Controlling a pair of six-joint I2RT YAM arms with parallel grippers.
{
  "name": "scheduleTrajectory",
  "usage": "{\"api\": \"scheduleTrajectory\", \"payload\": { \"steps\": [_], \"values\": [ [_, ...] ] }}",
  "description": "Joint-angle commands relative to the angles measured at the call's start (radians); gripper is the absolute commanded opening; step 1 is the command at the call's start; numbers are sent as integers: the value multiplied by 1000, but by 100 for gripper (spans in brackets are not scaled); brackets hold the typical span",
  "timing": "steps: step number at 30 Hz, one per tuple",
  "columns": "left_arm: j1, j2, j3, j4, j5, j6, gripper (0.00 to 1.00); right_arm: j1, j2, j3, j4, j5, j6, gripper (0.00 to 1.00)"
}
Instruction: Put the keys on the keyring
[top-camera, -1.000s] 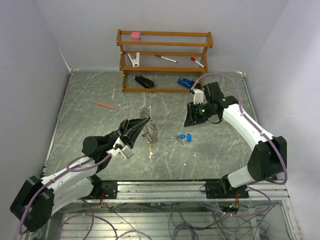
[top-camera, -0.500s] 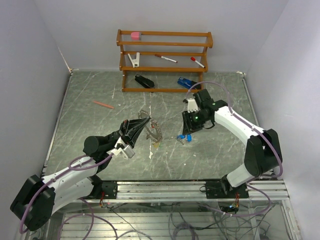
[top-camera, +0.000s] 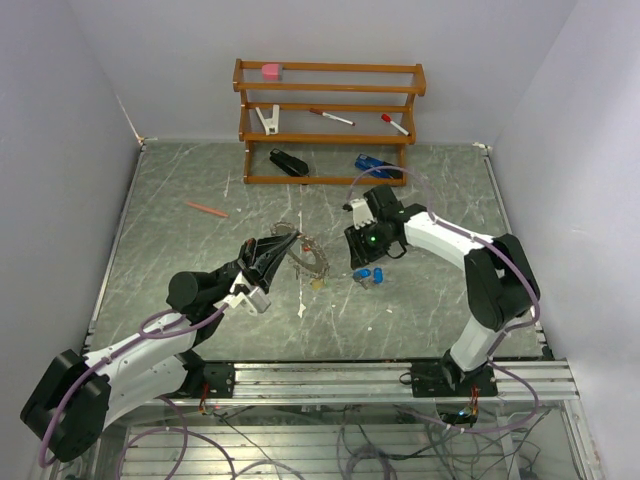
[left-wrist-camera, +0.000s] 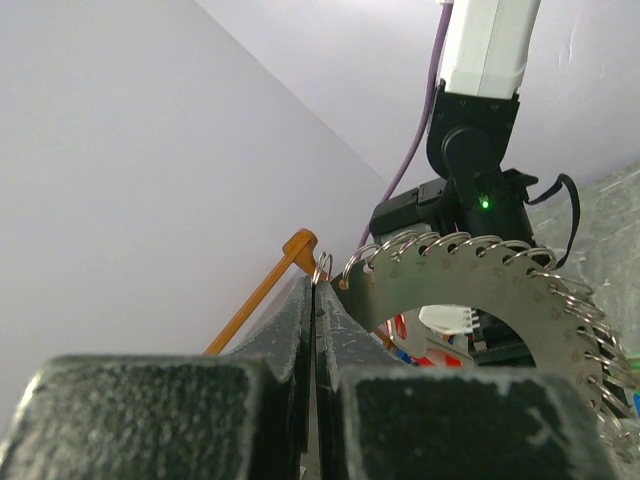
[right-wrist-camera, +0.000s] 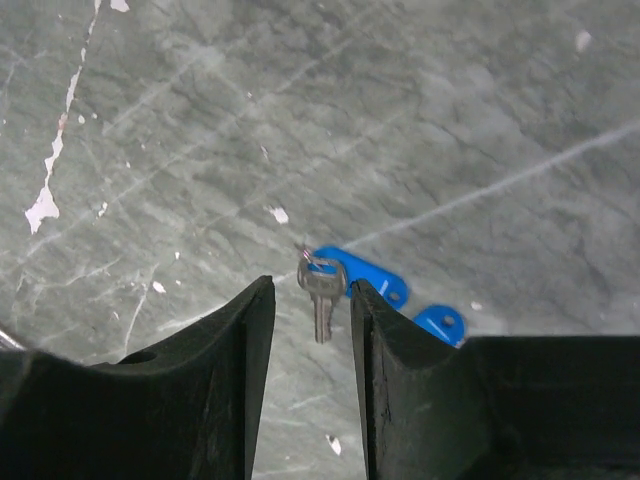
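Observation:
The keyring (top-camera: 305, 256) is a thin toothed metal ring hung with many small silvery loops. My left gripper (top-camera: 290, 240) is shut on its rim and holds it above the table; in the left wrist view the ring (left-wrist-camera: 480, 275) stands just past my closed fingers (left-wrist-camera: 290, 330). The keys (top-camera: 370, 274) lie on the table mid-right: a silvery key (right-wrist-camera: 320, 290) with two blue tags (right-wrist-camera: 372, 280). My right gripper (top-camera: 362, 258) is open and hovers right over them, the key showing between its fingers (right-wrist-camera: 240, 340).
A wooden rack (top-camera: 328, 120) stands at the back with a pink block, a white clip and two markers on its shelves. A black stapler (top-camera: 289, 162) and a blue stapler (top-camera: 371, 165) lie under it. An orange pen (top-camera: 207, 209) lies at the left.
My right arm has swung left and down towards the blue-tagged keys. My left gripper has stayed in place, still holding the keyring.

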Motion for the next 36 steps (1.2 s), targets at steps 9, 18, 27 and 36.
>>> {"api": "scheduleTrajectory", "payload": {
  "steps": [9, 18, 27, 36],
  "values": [
    [-7, 3, -4, 99, -30, -3, 7, 49, 55, 1, 76, 2, -44, 33],
    [-6, 7, 2, 87, -32, -1, 7, 49, 58, -31, 93, 10, -43, 32],
    [-7, 3, 1, 68, -35, -3, 7, 47, 67, -54, 104, 17, -43, 28],
    [-6, 13, 6, 65, -32, -2, 7, 48, 79, -55, 126, 26, -38, 7]
  ]
}}
